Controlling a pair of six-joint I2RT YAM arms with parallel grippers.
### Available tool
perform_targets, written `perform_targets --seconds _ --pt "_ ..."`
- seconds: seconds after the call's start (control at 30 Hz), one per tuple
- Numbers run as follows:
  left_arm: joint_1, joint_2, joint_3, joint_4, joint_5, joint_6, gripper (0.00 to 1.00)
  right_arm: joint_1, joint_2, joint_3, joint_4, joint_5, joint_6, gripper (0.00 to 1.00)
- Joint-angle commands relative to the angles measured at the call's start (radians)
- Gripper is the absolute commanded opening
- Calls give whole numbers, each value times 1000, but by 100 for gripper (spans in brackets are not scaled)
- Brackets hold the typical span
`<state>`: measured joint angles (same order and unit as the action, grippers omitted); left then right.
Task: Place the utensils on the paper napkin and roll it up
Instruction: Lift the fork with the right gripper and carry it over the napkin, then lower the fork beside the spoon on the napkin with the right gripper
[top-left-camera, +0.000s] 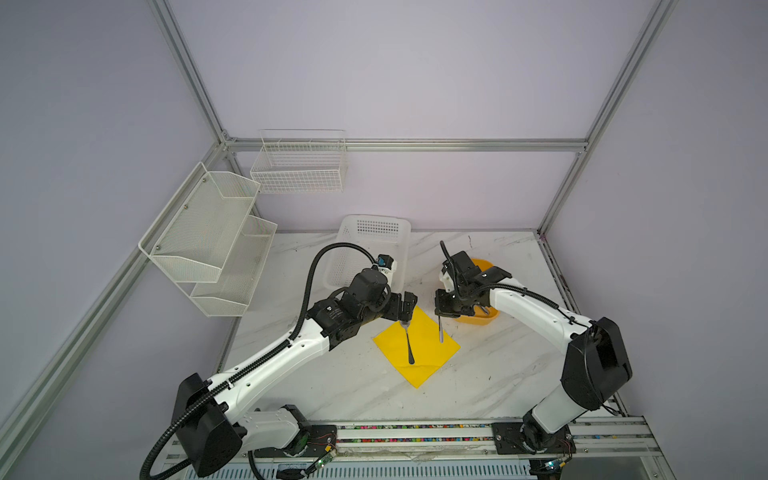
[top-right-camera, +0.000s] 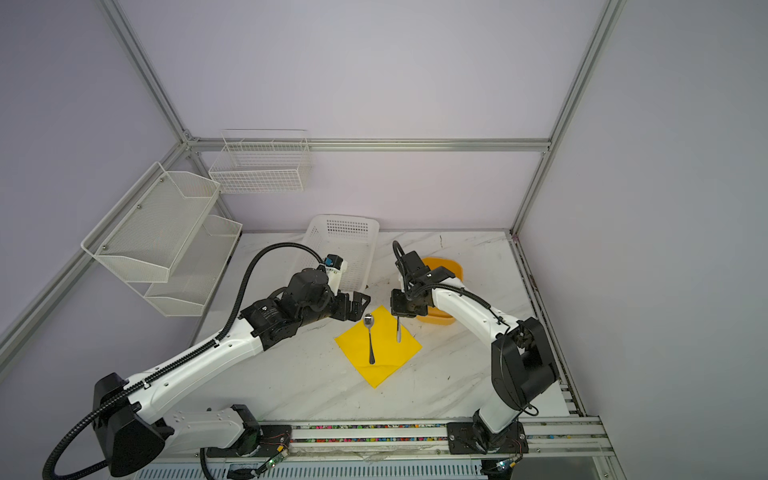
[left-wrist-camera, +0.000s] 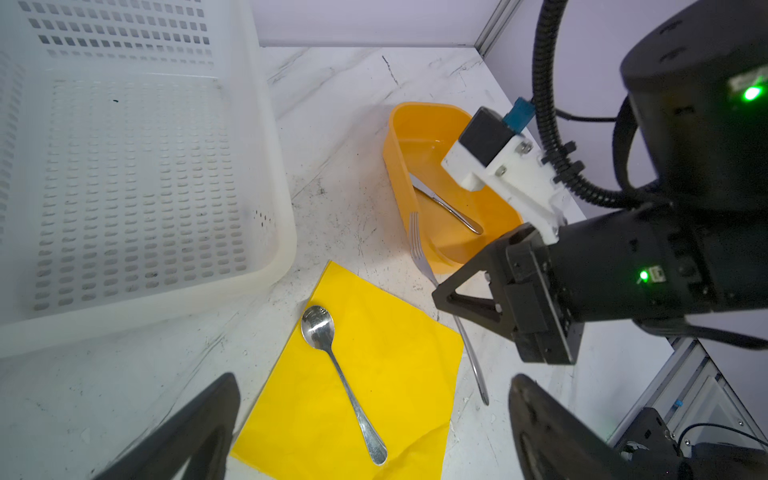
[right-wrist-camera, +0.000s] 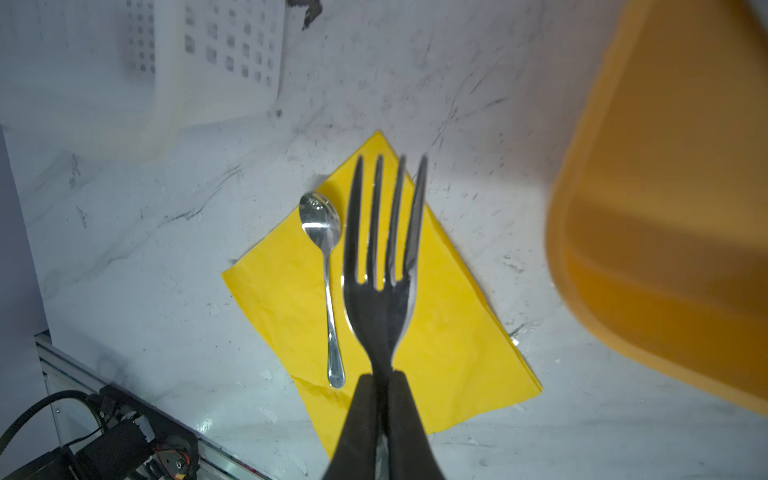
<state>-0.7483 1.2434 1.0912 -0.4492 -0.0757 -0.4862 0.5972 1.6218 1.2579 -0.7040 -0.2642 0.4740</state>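
While the right gripper (right-wrist-camera: 382, 376) pinches the fork (right-wrist-camera: 380, 286) at its neck with its jaws nearly together, the fork hangs over the right part of the paper napkin (right-wrist-camera: 453, 332). Whether the fork's handle touches the sheet I cannot tell. The left gripper (top-left-camera: 406, 306) stands spread wide near the napkin's far corner, holding nothing. The spoon (left-wrist-camera: 340, 374) lies flat on the napkin's left half, its bowl toward the far side. Right of the napkin, the orange tub (left-wrist-camera: 395, 174) holds a knife (left-wrist-camera: 446, 205). The left wrist view shows the knife plainly, but in both top views the right arm covers most of the tub. The white basket (top-left-camera: 399, 232) sits farther back.
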Motion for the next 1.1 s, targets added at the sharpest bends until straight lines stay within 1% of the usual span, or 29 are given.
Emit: perform_targets --seconds 0.0,0.13,0.3,0.63,0.83,1.07 --pt "1 -55 -56 53 -19 -30 100 54 12 -29 100 1 100 8" --pt "1 -87 -92 50 -24 -43 100 99 70 -36 143 11 135 8" --pt "1 -114 -119 57 -38 -53 100 122 136 -42 153 26 138 8" --pt "3 -111 -122 67 -40 -46 100 128 199 -55 208 19 144 8" --pt "4 -116 -120 58 -49 -40 100 128 245 -35 201 34 134 8" --pt "8 -128 -136 60 -56 -40 100 128 265 -29 210 22 127 9"
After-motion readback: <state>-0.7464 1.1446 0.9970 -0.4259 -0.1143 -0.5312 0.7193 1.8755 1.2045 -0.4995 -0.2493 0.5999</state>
